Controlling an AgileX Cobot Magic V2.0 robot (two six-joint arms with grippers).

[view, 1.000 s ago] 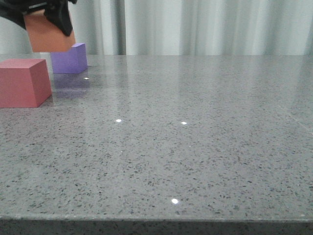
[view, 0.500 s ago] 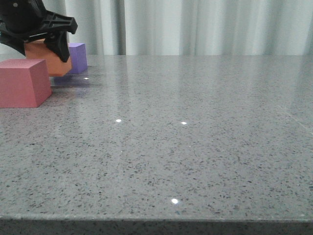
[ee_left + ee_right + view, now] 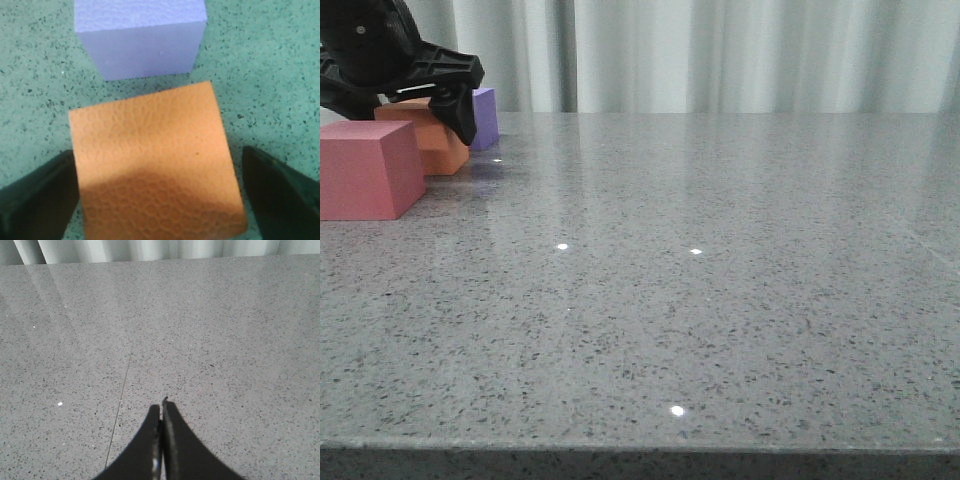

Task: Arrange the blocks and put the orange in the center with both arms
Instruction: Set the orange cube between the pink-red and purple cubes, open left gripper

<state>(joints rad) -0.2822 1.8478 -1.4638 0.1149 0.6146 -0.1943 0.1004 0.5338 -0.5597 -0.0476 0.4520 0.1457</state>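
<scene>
Orange cube [image 3: 155,165]: on the stone tabletop [image 3: 720,300], between the red cube [image 3: 368,168] and purple cube [image 3: 140,37].
Left gripper [image 3: 157,192]: straddles the orange cube; fingers look slightly apart from its sides, grip not confirmable.
Right gripper [image 3: 161,440]: fingers pressed together, empty, well apart.
Nearer arm: left.

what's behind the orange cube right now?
The purple cube sits just behind the orange cube, a narrow strip of tabletop showing between them. From the front, the left tool hides most of it.
</scene>
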